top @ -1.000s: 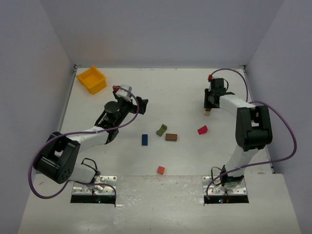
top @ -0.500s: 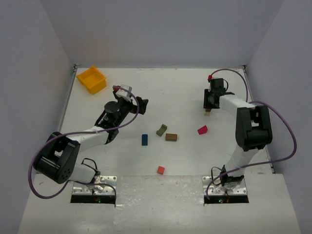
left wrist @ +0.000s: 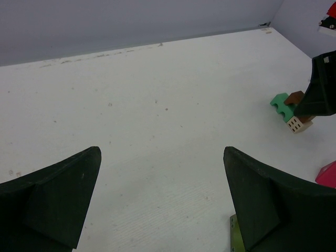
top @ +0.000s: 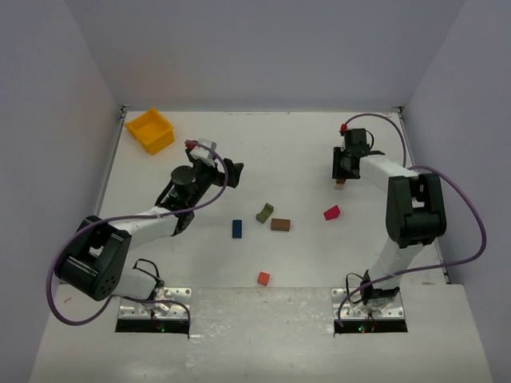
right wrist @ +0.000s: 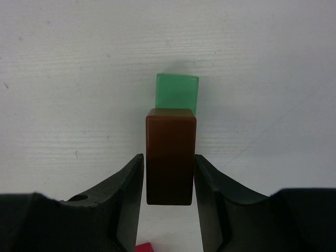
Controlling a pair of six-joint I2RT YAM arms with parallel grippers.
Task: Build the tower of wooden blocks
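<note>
Right gripper (right wrist: 169, 157) hugs the brown block (right wrist: 170, 173), green arch (right wrist: 177, 93) just beyond it. Gripping or releasing, can't tell. Nothing has visibly shifted, so the placement looks unfinished. Left gripper (left wrist: 161, 173) gapes wide.

A white tabletop (top: 295, 152) sits enclosed by plain pale lavender-grey walls (top: 263, 48) under even light.

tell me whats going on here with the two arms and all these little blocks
The arms are building a small block tower. The right gripper has its fingers either side of a brown block set on a pale block, a green block beside it; whether they press it is hard to tell. The left gripper hangs open over the table. A blue block, olive block, second brown block, magenta block and orange-red block lie loose mid-table.
</note>
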